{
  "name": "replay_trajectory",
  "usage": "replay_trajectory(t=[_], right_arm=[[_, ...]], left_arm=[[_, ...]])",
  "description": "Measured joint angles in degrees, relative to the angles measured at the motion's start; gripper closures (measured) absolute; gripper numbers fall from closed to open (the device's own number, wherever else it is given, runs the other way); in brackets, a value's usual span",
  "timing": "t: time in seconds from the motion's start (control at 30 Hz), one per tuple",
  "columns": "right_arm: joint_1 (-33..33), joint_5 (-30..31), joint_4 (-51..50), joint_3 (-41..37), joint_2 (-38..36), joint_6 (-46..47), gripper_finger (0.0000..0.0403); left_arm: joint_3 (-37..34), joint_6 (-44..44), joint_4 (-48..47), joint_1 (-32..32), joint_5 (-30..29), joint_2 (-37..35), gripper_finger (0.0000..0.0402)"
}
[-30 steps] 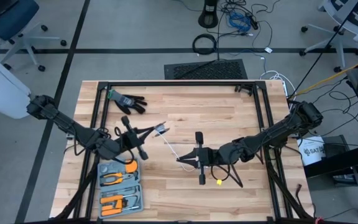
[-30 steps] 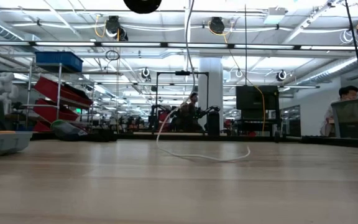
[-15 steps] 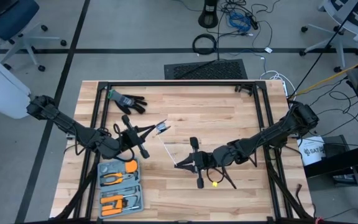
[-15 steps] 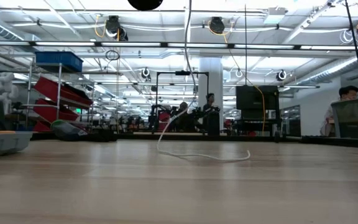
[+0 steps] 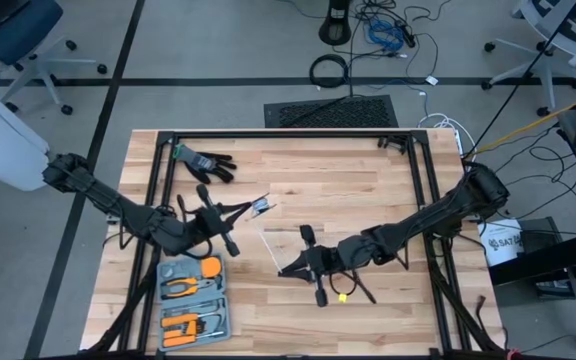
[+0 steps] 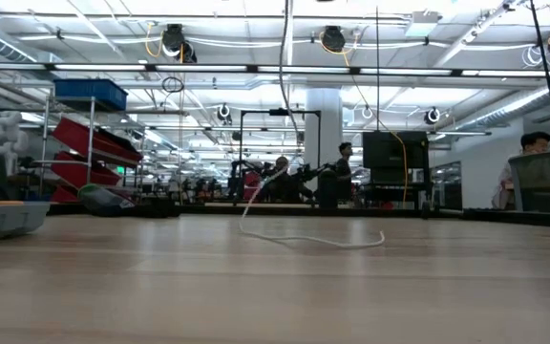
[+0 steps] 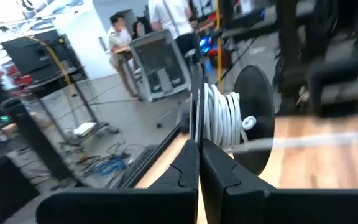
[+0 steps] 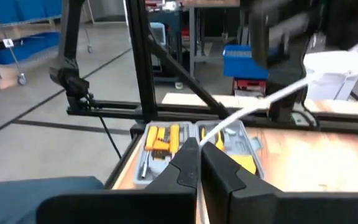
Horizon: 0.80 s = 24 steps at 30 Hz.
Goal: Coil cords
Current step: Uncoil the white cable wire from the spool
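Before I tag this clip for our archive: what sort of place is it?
Probably a robotics lab or workshop: a wooden table in a black frame, shelving with bins in an open hall, loose cables on the floor.

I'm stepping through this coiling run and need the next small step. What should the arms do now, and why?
Probably another turn: the right gripper, shut on the white cord, should carry it round the spool pinched in the shut left gripper. Several turns sit on the spool already, yet a loose stretch of cord lies on the table in the low view.
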Motion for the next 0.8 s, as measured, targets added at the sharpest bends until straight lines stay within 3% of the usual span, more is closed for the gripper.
replay_trajectory(t=[0.33,0.8], right_arm=[[-2.6,0.4,-4.4,0.0,3.0,0.5,0.0403],[-3.4,0.6,-30.0,0.0,-4.4,6.0,0.0403]], left_arm=[[0.0,0.2,3.3,0.0,6.3,0.0,0.0401],[0.0,0.2,3.0,-2.4,7.7,-1.9,0.0401]])
